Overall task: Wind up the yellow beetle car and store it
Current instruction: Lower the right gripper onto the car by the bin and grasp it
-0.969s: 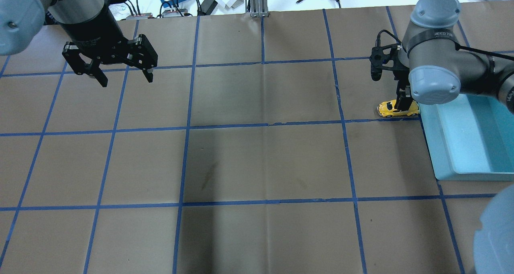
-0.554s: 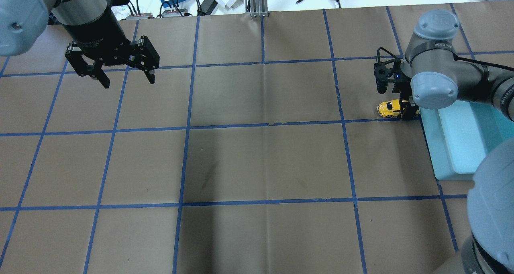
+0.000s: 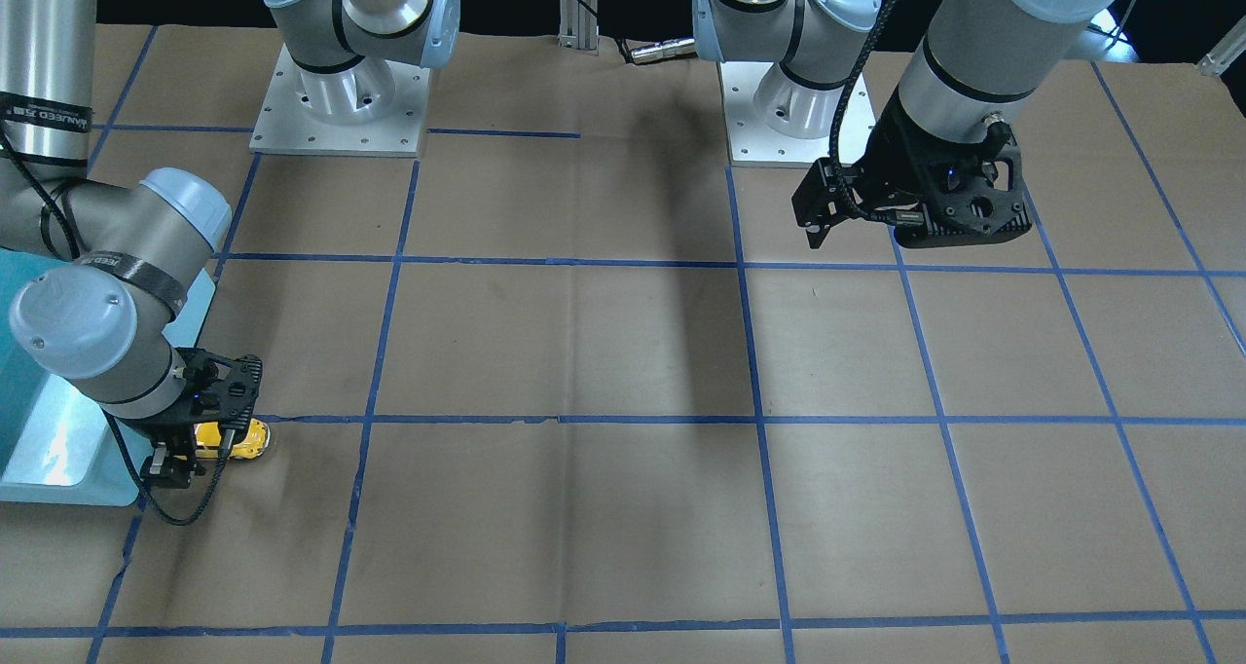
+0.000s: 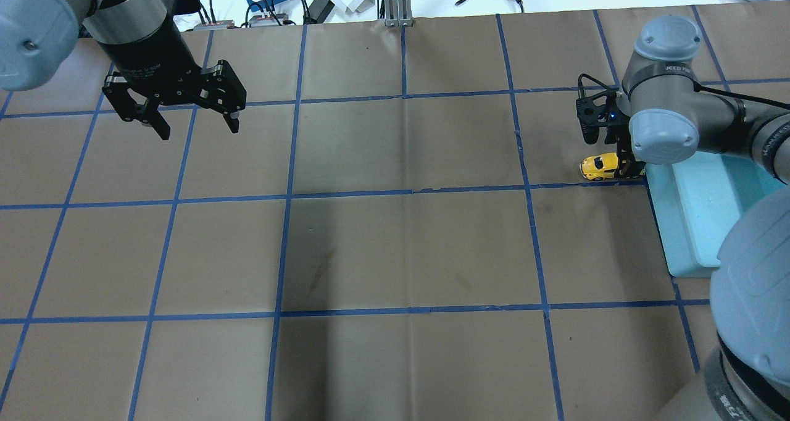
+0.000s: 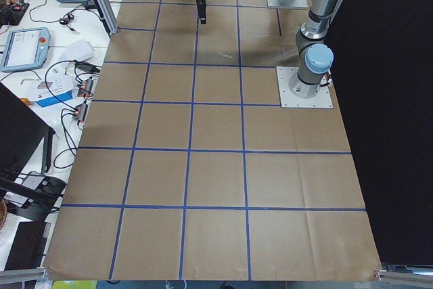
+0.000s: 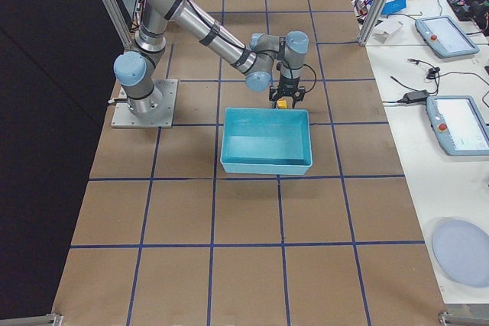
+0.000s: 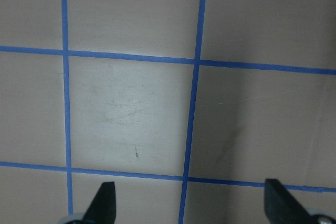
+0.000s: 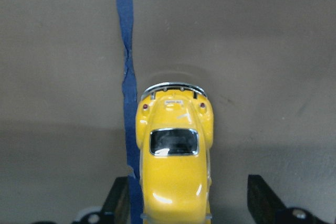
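Note:
The yellow beetle car [image 4: 597, 166] stands on its wheels on the brown paper beside a blue tape line, just left of the teal bin. It also shows in the front view [image 3: 245, 437] and the right wrist view [image 8: 176, 156]. My right gripper [image 4: 624, 166] is down at the car's bin-side end. In the right wrist view [image 8: 189, 203] its two fingers stand either side of the car, open, with a clear gap on the right. My left gripper [image 4: 197, 131] hangs open and empty above the far left of the table, as the left wrist view [image 7: 190, 203] shows.
A teal bin [image 4: 685, 236] sits at the right edge of the table, its near corner touching distance from the car; it shows in the right exterior view [image 6: 267, 162]. Cables and boxes lie beyond the table's far edge [image 4: 278, 7].
My right arm has swung and its gripper has come down lower around the car's bin-side end. The car has stayed in place. My left gripper has stayed in place.

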`<state>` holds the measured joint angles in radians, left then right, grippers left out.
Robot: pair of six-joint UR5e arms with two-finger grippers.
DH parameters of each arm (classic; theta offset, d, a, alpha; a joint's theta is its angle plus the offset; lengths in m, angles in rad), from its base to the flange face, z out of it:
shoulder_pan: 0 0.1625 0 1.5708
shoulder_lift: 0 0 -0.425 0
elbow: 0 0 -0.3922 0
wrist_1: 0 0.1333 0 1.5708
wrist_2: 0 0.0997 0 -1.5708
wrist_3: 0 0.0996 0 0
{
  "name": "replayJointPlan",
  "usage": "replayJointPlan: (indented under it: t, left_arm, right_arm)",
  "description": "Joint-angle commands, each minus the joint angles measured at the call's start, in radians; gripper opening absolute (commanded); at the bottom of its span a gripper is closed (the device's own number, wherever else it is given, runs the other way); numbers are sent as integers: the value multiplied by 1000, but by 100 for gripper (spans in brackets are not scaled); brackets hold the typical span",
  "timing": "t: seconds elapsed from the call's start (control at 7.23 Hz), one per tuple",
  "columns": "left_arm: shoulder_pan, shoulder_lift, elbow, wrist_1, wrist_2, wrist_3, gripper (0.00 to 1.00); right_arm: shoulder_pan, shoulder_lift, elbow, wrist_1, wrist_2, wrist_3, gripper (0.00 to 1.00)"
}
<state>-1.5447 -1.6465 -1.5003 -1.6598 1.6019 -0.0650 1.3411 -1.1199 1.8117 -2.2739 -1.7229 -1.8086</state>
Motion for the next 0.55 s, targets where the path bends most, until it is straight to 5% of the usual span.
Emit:
replayJointPlan:
  t: [0.0, 0.28, 0.42]
  left_arm:
    - [0, 1, -1, 0, 0, 1, 100]
    - [2, -1, -1, 2, 0, 1, 100]
    - [2, 1, -1, 2, -2, 1, 100]
  right_arm:
    - [0, 3, 2, -1, 5, -9, 40]
    - [3, -11, -5, 11, 11, 6, 8]
    - [7, -24, -20, 14, 22, 12, 5]
